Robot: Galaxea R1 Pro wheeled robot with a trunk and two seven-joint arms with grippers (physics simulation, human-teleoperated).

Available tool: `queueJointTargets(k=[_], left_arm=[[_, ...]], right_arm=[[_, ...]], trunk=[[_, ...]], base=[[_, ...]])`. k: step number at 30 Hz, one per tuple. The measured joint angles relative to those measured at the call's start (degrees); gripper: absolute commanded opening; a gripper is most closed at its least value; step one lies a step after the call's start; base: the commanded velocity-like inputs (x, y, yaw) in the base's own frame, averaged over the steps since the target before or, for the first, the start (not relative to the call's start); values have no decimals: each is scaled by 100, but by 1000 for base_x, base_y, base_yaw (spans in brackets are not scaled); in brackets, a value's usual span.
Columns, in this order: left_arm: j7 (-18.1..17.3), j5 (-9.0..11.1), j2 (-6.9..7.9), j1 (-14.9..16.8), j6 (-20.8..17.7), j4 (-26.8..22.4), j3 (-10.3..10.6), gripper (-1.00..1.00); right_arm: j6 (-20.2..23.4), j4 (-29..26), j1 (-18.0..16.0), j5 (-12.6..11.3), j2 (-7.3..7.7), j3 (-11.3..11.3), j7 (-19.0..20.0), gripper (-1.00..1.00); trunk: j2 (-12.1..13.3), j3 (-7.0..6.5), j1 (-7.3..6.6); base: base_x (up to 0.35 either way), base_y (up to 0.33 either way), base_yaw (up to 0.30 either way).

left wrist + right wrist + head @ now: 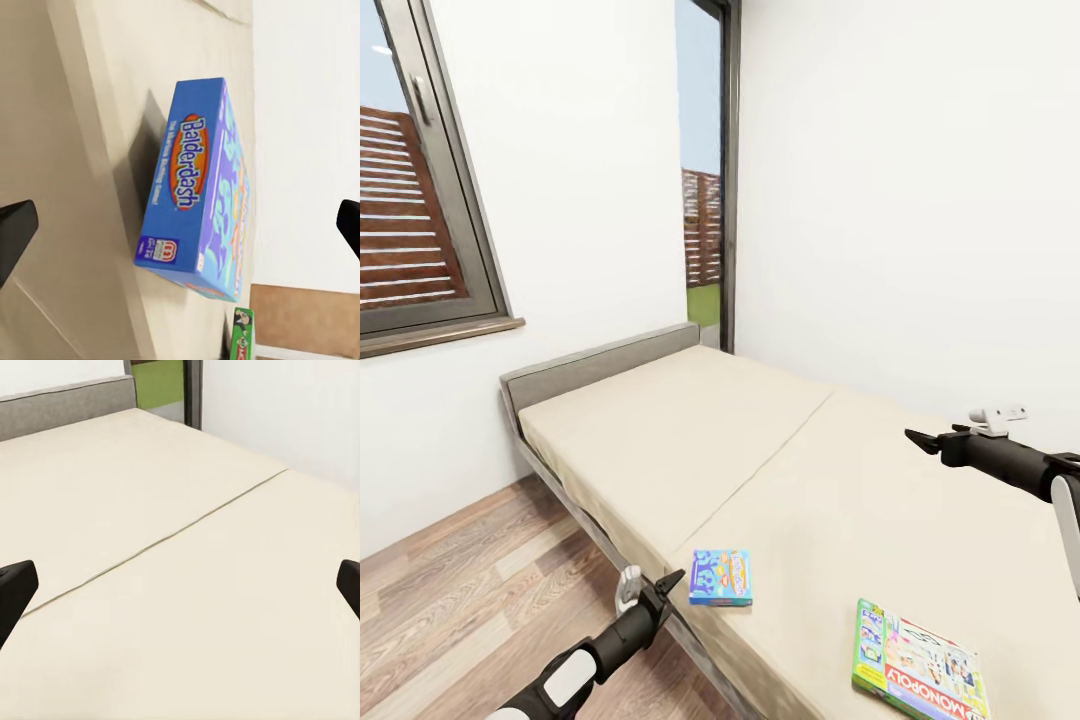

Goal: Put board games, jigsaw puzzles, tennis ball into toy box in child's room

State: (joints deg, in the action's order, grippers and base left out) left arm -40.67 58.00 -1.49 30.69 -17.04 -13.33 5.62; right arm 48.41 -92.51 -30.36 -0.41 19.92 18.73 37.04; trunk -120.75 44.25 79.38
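The small blue cardboard game box (721,577) lay flat near the edge of the beige bed (690,440), looking light and stiff, best pinched across its thin sides by the spread-apart, empty left tool (660,588).

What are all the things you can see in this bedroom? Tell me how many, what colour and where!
blue board game: one, blue box reading Balderdash, near the bed's front edge, right by the left gripper.
green board game: one, green and white Monopoly box, flat on the bed, nearer the robot.
bed: one, beige mattress on a grey frame, against the white walls.
window: one, dark grey frame, wall at left.
glass door: one, dark frame, beyond the bed's head.
floor: wood planks, left of the bed.
left gripper: one, black, open, beside the blue box.
right gripper: one, black, open, above the mattress.
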Motion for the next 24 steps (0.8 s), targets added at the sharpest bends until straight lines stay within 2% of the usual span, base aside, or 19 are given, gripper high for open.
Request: queueJointTargets(k=[5,14,24], left_arm=[[197,27,-9,3,5,5,-11,100],[257,40,-27,4,10,5,-14,100],[256,45,-30,4,24,4,-14,100]], right_arm=[[0,0,0,-1,2,1,0,100],[0,0,0,-1,5,1,0,100],[0,0,0,0,8,1,0,100]], trunk=[[0,0,0],[0,0,0],[0,0,0]], base=[[0,0,-43],[0,0,-218],[0,0,-43]])
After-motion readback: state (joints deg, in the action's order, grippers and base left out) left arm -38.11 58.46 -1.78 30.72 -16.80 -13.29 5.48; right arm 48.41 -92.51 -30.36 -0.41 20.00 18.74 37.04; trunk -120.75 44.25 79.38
